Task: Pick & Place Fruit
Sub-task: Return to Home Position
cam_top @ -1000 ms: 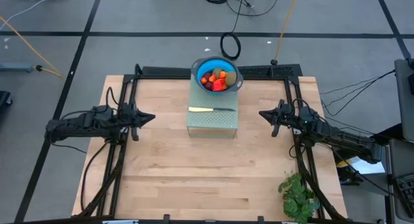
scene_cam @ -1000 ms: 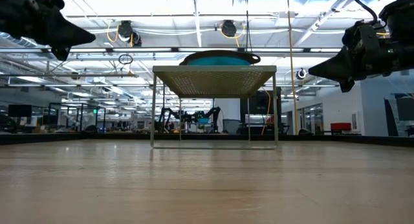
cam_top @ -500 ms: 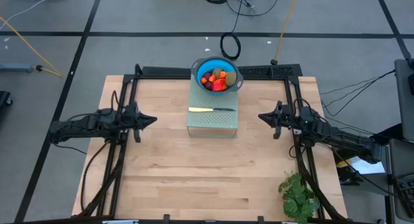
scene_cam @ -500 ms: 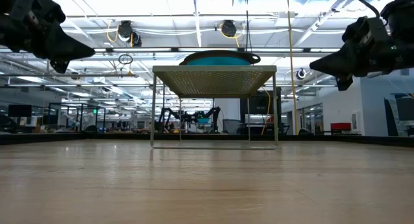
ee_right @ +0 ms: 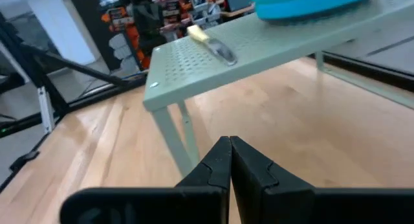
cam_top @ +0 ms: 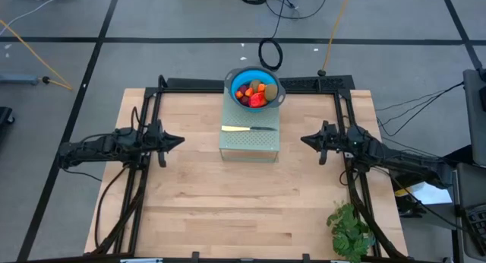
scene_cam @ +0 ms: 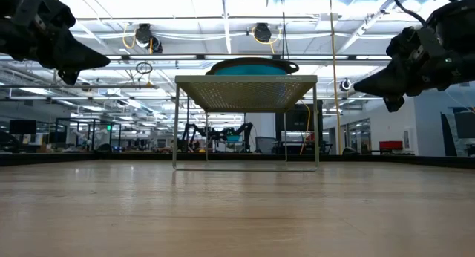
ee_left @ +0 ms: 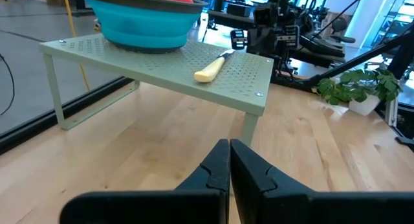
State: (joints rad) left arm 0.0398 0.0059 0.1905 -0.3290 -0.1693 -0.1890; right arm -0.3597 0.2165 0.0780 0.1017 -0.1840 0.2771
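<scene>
Blue bowl (cam_top: 231,84) sits at the far end of the shelf (cam_top: 250,145) with the fruit (cam_top: 254,93) heaped inside: orange bits, a red piece, brownish ovals on top. L wrist view shows a red top and a brownish one above the bowl's rim.

Knife (cam_top: 247,128) lies flat on the shelf just in front of the bowl, crosswise. Its yellow handle is toward the L side, its blade toward the R. It looks apart from the bowl.

Shelf has a perforated pale green top on thin legs. It stands on the tabletop (cam_top: 228,206), centre-back.

L gripper (cam_top: 176,140): L of the shelf, well apart from it, tip pointing toward it. It hangs above the tabletop (low view). Fingers pressed together (L wrist view).

R gripper (cam_top: 305,139): R of the shelf, approx. mirror pose, tip toward the shelf, also off the tabletop. Fingers pressed together (R wrist view).

Plant (cam_top: 351,229): near R corner of the tabletop, close to the R arm's base, well apart from the shelf.
</scene>
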